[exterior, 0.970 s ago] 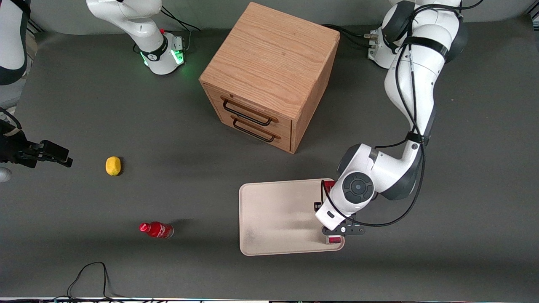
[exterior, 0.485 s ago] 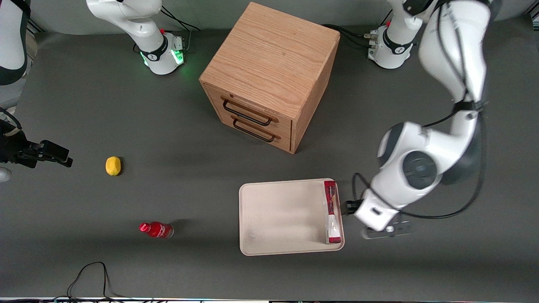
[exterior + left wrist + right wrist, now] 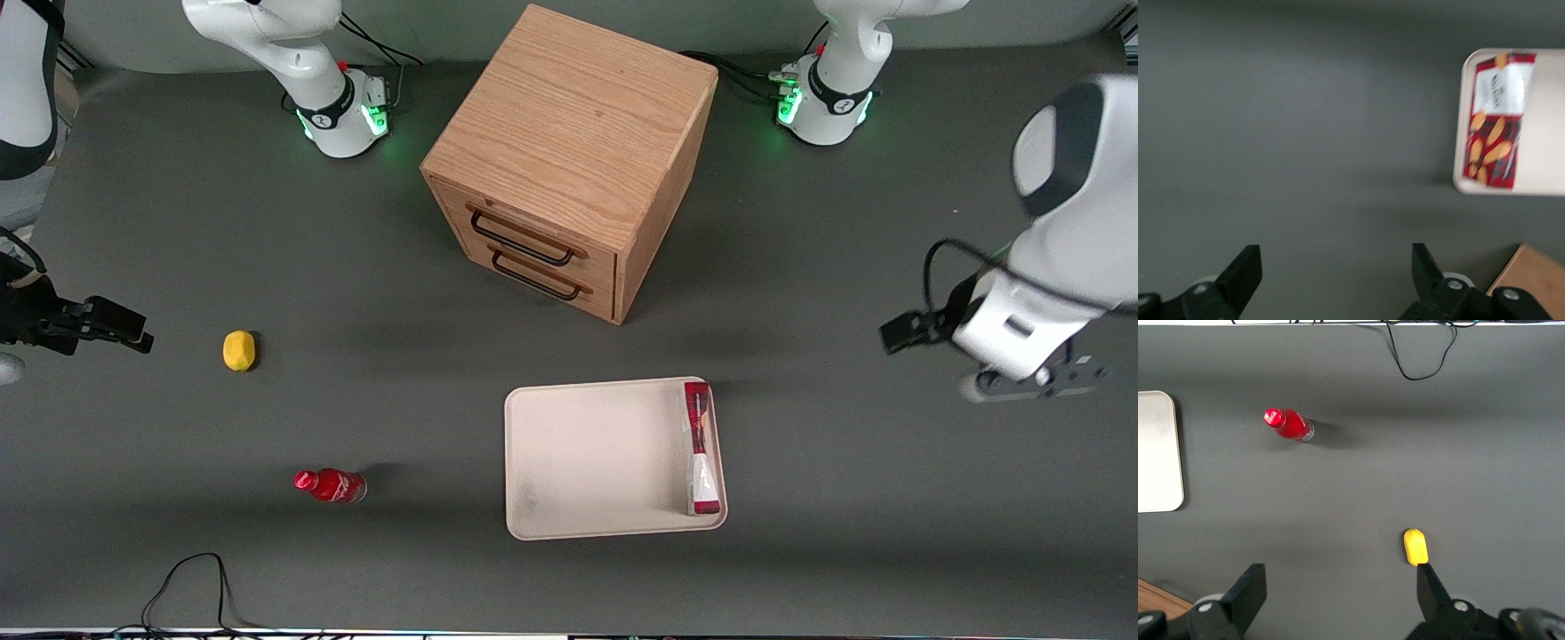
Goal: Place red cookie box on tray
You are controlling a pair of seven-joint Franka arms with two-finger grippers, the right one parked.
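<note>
The red cookie box (image 3: pixel 700 447) lies flat in the cream-beige tray (image 3: pixel 596 458), along the tray's edge toward the working arm's end. My left gripper (image 3: pixel 1031 380) hangs over bare table well off toward the working arm's end, apart from the tray and a little farther from the front camera. In the left wrist view the gripper (image 3: pixel 1336 273) is open and empty above the dark table, and the box (image 3: pixel 1495 120) and the tray (image 3: pixel 1545 133) show off to one side.
A wooden drawer cabinet (image 3: pixel 569 160) with two shut drawers stands farther from the front camera than the tray. A small red bottle (image 3: pixel 331 485) and a yellow lemon (image 3: pixel 238 350) lie toward the parked arm's end. A black cable (image 3: pixel 191 578) lies near the table's front edge.
My left gripper was over the box on the tray. It has left the box lying there and swung away toward the working arm's end of the table. The box has not moved.
</note>
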